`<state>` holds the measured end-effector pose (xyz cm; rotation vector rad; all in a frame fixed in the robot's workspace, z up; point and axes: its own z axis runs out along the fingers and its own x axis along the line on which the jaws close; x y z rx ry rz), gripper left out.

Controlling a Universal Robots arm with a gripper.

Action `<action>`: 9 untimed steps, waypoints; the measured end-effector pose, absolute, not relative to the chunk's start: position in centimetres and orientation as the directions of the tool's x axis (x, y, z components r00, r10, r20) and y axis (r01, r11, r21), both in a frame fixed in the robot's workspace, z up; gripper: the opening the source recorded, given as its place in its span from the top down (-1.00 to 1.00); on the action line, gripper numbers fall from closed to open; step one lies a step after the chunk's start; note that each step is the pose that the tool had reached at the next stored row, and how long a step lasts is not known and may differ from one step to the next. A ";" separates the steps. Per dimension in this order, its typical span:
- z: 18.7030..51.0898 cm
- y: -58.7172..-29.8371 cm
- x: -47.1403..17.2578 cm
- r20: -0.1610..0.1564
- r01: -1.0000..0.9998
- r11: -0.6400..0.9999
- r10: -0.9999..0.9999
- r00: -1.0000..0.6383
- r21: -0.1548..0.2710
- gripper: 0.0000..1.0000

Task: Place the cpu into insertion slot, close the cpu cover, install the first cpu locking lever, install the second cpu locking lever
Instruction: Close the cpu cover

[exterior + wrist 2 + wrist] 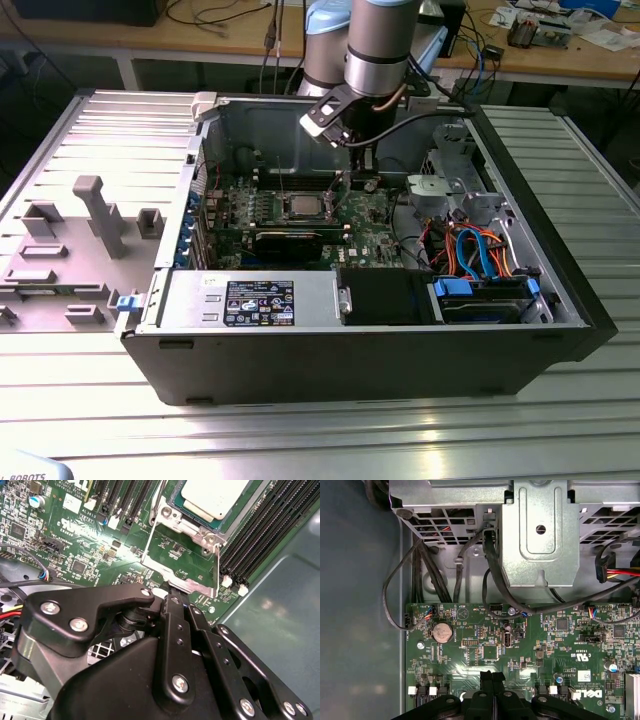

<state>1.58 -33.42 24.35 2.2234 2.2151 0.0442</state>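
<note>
Hanging down into the open computer case (pixel 350 365) in the exterior view, the arm (pixel 380 45) has its wrist above the back half of the green board (pixel 375 235). The case lies on its side on a ribbed metal table (pixel 300 435).

The cpu (pixel 215 495) is already seated in the insertion slot (pixel 176 501), its pale metal top facing up. In the exterior view it shows as a small silvery square (pixel 303 207) near the middle of the board.

The cpu cover (pixel 182 579) is not closed. In the second wrist view it is swung away from the slot, and bare green board shows through its square window. The rows of long black memory slots (pixel 270 525) run past the chip on the far side.

The gripper (pixel 169 596) sits right at the cover's outer edge. Its 2 black fingers (pixel 486 680) are pressed together, with just a thin seam between them in the first wrist view. The tips look to be touching the small tab on the frame (whether any metal is actually pinched between them, I cannot tell).

In the first wrist view the gripper (pixel 492 676) points over the board. A round coin battery (pixel 441 632) lies further out, and beyond it a grey metal drive cage (pixel 540 535) with black cables (pixel 490 565) looping down.
</note>
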 end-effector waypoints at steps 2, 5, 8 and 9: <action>24.3 -33.4 1.3 0.018 1.000 -0.004 1.000 0.004 0.022 0.79; 24.3 -33.4 1.3 0.018 1.000 -0.004 1.000 0.004 0.022 0.79; 24.4 -33.4 1.1 0.018 1.000 -0.004 1.000 0.003 0.022 0.79; 24.4 -33.4 1.1 0.018 1.000 -0.004 1.000 0.003 0.022 0.79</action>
